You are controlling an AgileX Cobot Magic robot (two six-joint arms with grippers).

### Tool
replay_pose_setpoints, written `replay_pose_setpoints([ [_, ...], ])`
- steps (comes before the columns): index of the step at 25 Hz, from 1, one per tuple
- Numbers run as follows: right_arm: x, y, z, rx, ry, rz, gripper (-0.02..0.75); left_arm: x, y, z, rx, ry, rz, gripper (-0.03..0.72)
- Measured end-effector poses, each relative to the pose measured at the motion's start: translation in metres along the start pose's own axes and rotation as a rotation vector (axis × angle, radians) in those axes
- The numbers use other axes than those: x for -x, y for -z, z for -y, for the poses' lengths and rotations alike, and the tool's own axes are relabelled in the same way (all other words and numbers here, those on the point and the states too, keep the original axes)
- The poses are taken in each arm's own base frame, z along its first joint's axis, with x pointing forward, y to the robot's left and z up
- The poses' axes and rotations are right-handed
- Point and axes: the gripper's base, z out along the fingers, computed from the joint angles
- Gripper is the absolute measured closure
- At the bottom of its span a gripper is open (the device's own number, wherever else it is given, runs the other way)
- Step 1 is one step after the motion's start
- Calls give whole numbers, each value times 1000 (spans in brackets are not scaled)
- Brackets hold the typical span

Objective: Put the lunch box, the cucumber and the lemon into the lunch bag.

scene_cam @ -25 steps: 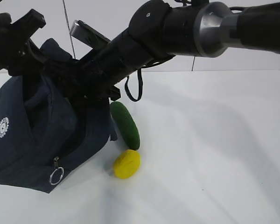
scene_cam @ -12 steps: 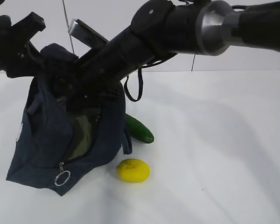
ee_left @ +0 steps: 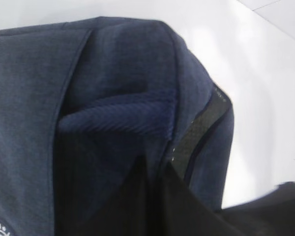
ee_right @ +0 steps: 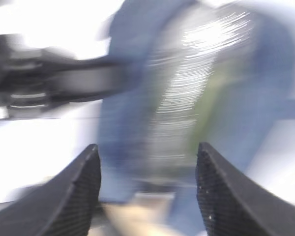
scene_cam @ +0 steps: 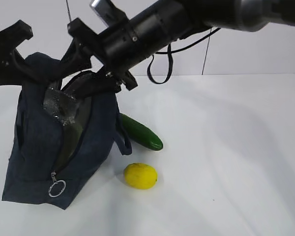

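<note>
A dark navy lunch bag (scene_cam: 64, 142) stands at about nine o'clock on the white counter (scene_cam: 226, 162), its top unzipped and gaping to show a silvery lining (scene_cam: 59, 105). A metal ring pull (scene_cam: 57, 188) hangs low on its front near the bottom edge. The left arm (scene_cam: 7, 54) grips the bag's upper left corner at ten o'clock. The right arm (scene_cam: 152, 24) reaches in from two o'clock, and its pincer (scene_cam: 86, 69) sits just above the bag's open mouth. A cucumber (scene_cam: 141, 132) lies on the counter against the bag's right side. A lemon (scene_cam: 140, 175) rests at six o'clock from it, apart from both.
</note>
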Motion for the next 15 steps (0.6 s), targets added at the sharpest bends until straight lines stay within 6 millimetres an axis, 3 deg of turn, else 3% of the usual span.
replay_pose_setpoints([
  [5,18,39,-5,-34,84,38,269,0,0,-3,27,-28,-5,695],
  [15,29,75,17,-602,359,-21,269,0,0,-4,41,-43,-8,695],
])
